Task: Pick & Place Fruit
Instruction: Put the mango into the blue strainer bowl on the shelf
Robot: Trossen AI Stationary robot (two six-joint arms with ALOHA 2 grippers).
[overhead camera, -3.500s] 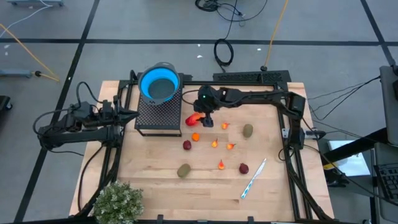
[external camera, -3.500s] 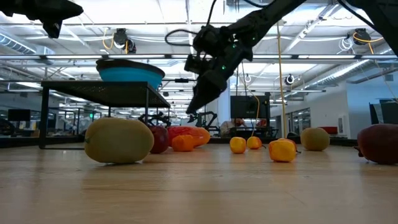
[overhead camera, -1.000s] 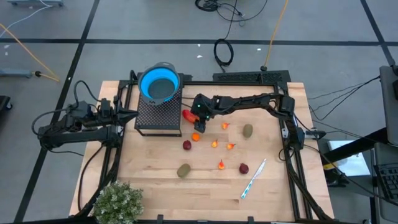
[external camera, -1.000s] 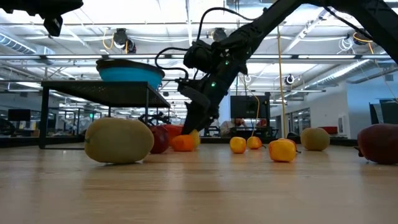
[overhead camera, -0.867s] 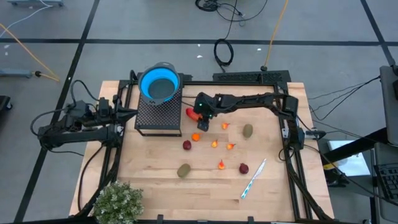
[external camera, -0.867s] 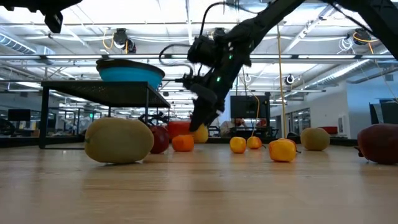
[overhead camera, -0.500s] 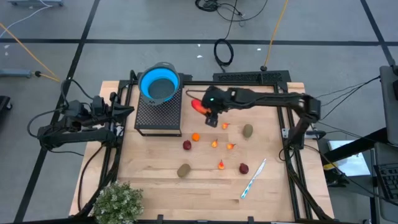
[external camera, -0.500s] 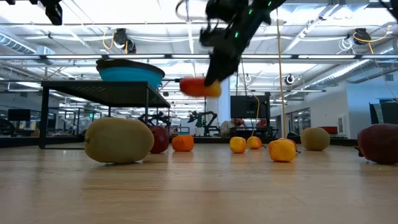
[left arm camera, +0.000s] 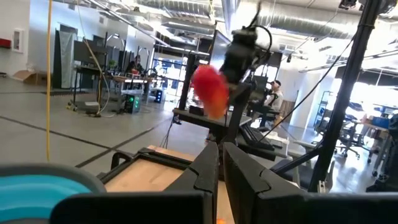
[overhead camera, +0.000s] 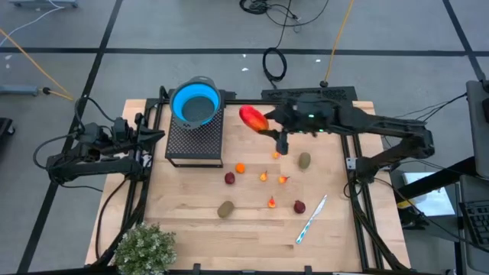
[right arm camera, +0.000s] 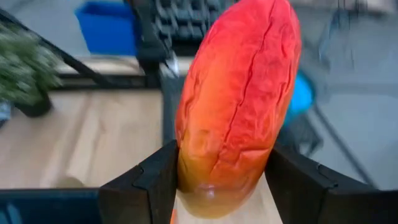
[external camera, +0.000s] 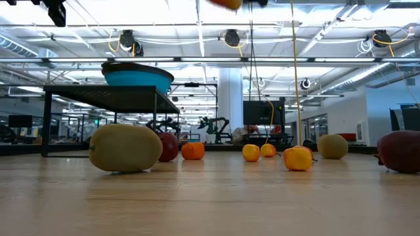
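Red-orange elongated fruit (overhead camera: 254,118) clamped in right hand (overhead camera: 263,124), now lifted high off bench (overhead camera: 191,221), right of blue bowl (overhead camera: 195,104), left hand (overhead camera: 157,137) shut, empty, parked.

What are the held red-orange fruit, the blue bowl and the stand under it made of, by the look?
Red-orange fruit: likely moulded plastic or foam; matte skin with fine wrinkles and a lengthwise crease, painted red-to-orange fade. Clamped in the right gripper.
Blue bowl: probably silicone or plastic; matte blue, thick grey rim.
Stand: looks like black perforated metal, with a regular hole pattern and thin legs.
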